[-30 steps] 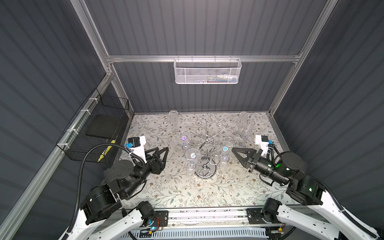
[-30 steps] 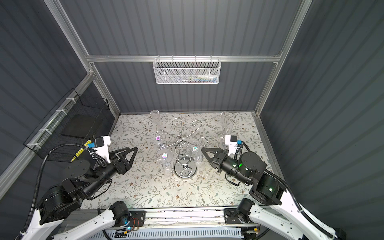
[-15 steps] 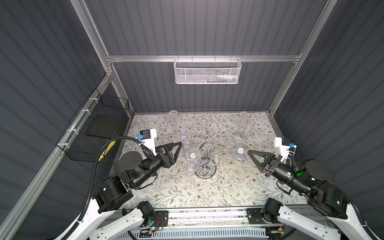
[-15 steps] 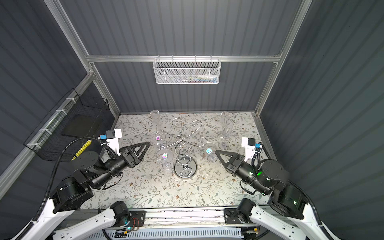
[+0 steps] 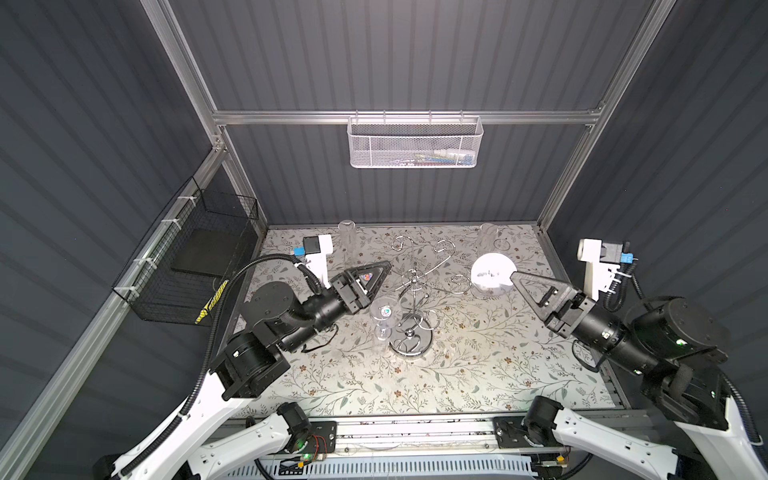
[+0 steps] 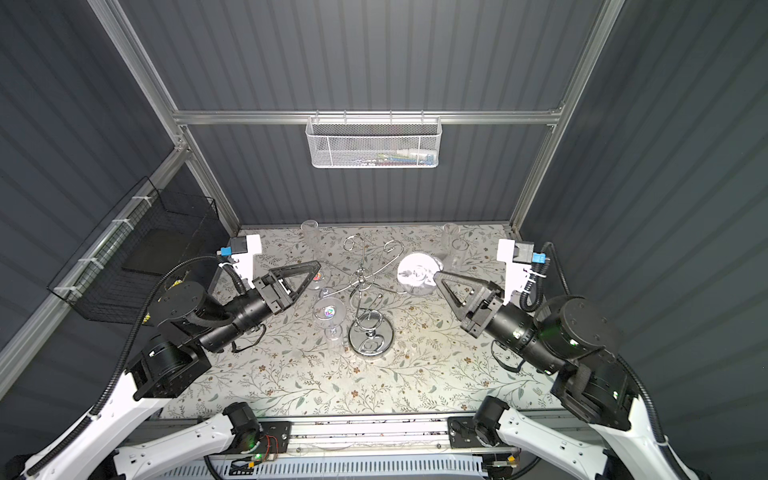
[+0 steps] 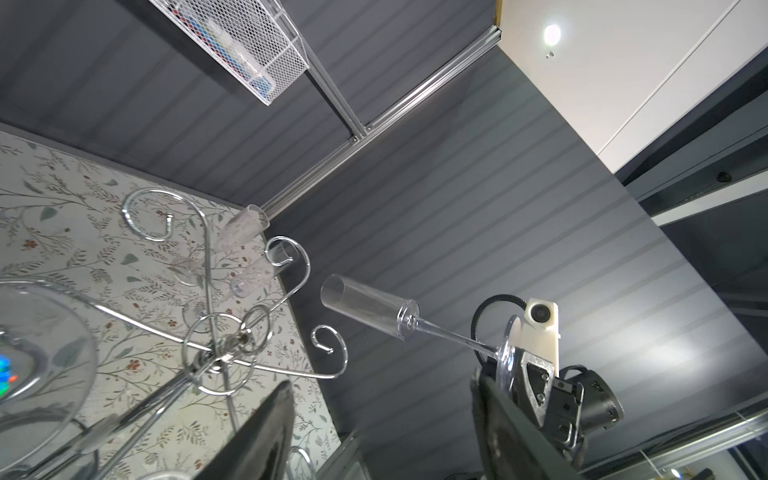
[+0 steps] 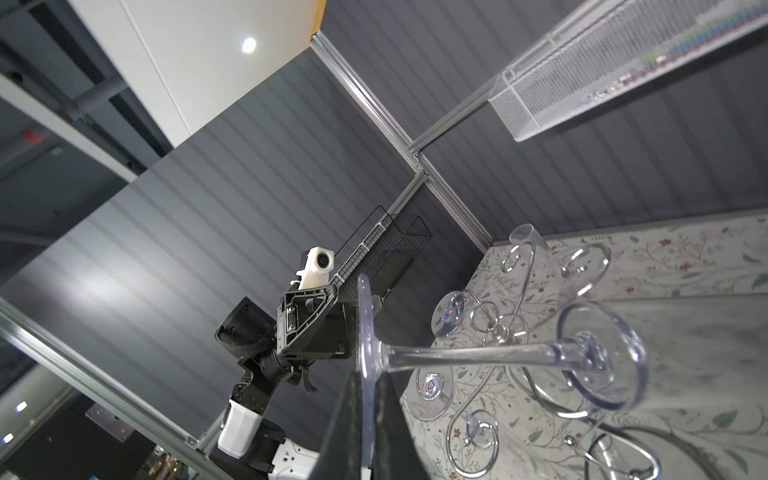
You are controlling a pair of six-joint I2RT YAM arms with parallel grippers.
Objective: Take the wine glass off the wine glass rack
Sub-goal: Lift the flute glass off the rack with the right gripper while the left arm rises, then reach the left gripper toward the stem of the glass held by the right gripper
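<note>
The right gripper has its jaws pressed together on the thin round foot of the wine glass, pinching the disc at its edge. The glass lies on its side with the stem about level and the bowl pointing toward the back wall. The left wrist view shows it clear of the rack's curled arms. It hangs in the air to the right of the rack, held by the foot alone. In both top views the foot shows as a bright disc right at the fingertips.

The left gripper has its jaws spread wide with nothing between them. It hovers at the left side of the rack, close to the hanging glasses, which dangle foot-up from the arms.

Two tall glasses stand at the back of the flowered table. A white mesh basket hangs on the back wall and a black wire basket on the left wall.
</note>
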